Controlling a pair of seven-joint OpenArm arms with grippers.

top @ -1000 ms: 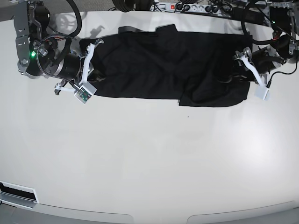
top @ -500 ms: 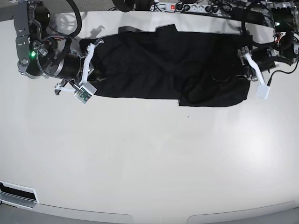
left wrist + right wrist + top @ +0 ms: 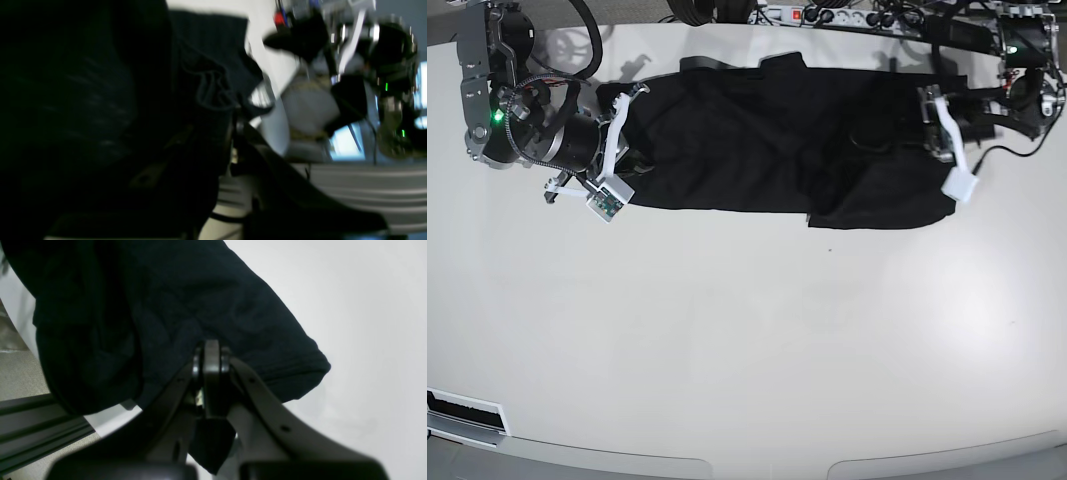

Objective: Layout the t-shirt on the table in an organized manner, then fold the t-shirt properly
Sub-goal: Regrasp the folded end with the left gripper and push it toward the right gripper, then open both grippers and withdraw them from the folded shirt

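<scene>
The black t-shirt [image 3: 767, 140] lies stretched in a long band across the far part of the white table [image 3: 747, 340]. My right gripper [image 3: 630, 160] is at the shirt's left end. In the right wrist view it [image 3: 211, 355] is shut on a fold of the t-shirt [image 3: 160, 306], a hemmed edge hanging beside it. My left gripper [image 3: 919, 132] is over the shirt's right end. The left wrist view is dark and blurred; there the gripper [image 3: 233, 133] looks shut on bunched t-shirt fabric [image 3: 206, 86].
A power strip [image 3: 827, 15] and cables lie along the table's far edge just behind the shirt. Both arm bases stand at the far corners. A dark slot [image 3: 467, 410] sits at the front left edge.
My left gripper has moved up and inward over the shirt's right end, drawing the wrinkled fabric with it. The right arm and the shirt's left end have not moved.
</scene>
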